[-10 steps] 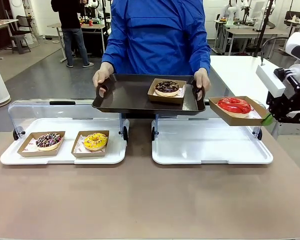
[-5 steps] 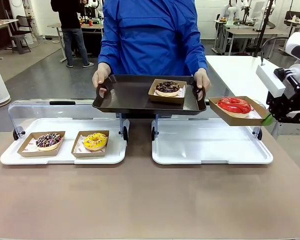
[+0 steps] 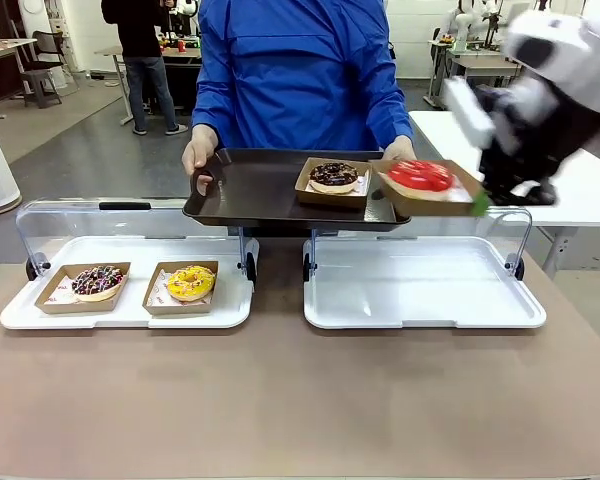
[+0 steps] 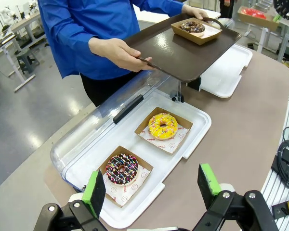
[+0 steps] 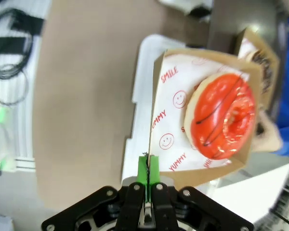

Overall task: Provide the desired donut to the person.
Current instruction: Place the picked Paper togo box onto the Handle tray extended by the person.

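The person (image 3: 300,70) in a blue jacket holds a dark serving tray (image 3: 250,195) with both hands across the table. On it sits a chocolate donut (image 3: 333,176) in a cardboard box. My right gripper (image 3: 478,205) is shut on the rim of a cardboard box carrying a red-glazed donut (image 3: 420,176), held over the serving tray's right end. In the right wrist view the green pads (image 5: 143,172) pinch the box's edge below the red donut (image 5: 225,115). My left gripper (image 4: 151,186) hangs open short of the left case, holding nothing.
A white display case (image 3: 20,315) at the left holds a sprinkled chocolate donut (image 3: 97,281) and a yellow donut (image 3: 190,282), each in a cardboard box. A second white case (image 3: 420,290) at the right has its clear lid up. Brown tabletop lies in front.
My right arm has swung left and slightly up, bringing the red donut's box from beside the serving tray to over its right end. The serving tray has barely moved.
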Robot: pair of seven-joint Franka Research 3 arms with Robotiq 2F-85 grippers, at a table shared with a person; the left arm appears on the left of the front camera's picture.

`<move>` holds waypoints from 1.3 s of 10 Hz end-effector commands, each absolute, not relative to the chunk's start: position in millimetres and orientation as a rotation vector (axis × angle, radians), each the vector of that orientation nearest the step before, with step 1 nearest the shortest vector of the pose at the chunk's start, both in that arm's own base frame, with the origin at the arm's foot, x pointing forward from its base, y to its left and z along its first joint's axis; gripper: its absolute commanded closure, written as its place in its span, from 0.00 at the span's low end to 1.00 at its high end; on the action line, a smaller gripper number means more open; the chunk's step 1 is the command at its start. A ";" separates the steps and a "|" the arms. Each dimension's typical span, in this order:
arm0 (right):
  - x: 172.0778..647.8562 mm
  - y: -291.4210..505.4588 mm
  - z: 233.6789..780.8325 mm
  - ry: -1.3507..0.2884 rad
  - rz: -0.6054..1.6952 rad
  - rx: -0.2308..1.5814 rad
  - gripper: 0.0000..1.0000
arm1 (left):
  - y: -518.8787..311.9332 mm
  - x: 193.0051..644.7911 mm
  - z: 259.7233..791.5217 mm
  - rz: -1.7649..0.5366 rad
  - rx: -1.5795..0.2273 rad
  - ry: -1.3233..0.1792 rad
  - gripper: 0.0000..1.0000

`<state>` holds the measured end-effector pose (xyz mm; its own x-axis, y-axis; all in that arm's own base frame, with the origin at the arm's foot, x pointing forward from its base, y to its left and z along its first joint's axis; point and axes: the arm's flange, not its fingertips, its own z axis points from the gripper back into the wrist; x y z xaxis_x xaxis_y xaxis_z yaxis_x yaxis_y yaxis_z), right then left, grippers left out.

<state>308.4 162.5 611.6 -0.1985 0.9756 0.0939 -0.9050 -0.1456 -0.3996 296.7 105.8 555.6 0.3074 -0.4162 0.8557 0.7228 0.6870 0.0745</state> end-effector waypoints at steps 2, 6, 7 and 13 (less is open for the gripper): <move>366.4 263.9 646.8 -0.317 1.559 -0.297 0.98 | 106.0 296.3 555.6 -0.773 -0.366 -1.004 0.00; 426.2 373.6 618.0 -0.357 1.531 -0.229 0.98 | 106.0 296.3 555.6 -0.773 -0.366 -1.004 0.00; 440.1 389.2 604.7 -0.395 1.522 -0.234 0.98 | 106.0 296.3 555.6 -0.773 -0.366 -1.004 0.00; 472.5 442.2 548.3 -0.394 1.681 -0.351 0.98 | 106.0 296.3 555.6 -0.773 -0.366 -1.004 0.00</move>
